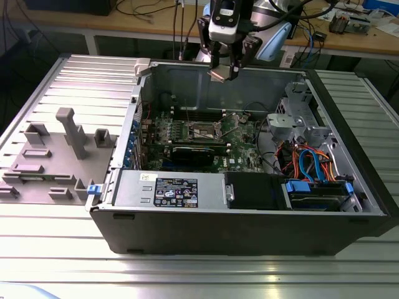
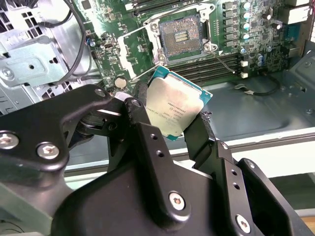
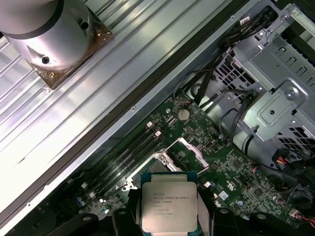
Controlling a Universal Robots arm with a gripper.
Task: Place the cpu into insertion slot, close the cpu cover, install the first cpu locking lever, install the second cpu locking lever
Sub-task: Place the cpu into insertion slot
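Note:
My gripper [image 1: 225, 70] hangs above the inside of the open computer case, shut on the cpu [image 1: 218, 74]. In both wrist views the cpu [image 2: 174, 105] [image 3: 169, 201] shows its dull silver top and green edge, pinched between two black fingers [image 2: 140, 115]. Well below it on the green board lies the insertion slot [image 2: 179, 34] [image 1: 201, 129], its dark contact field uncovered. The cpu cover [image 2: 134, 43] [image 3: 191, 151] stands swung open at one side of the slot. The cpu hides part of the slot in the first wrist view.
The case wall [image 1: 187, 78] is behind the gripper. A metal drive cage [image 1: 299, 118] and coloured cables [image 1: 312, 165] fill the exterior view's right. A black card [image 1: 196, 152] lies in front of the slot, memory slots [image 2: 216, 66] beside it. A grey fixture [image 1: 62, 149] sits outside at the left.

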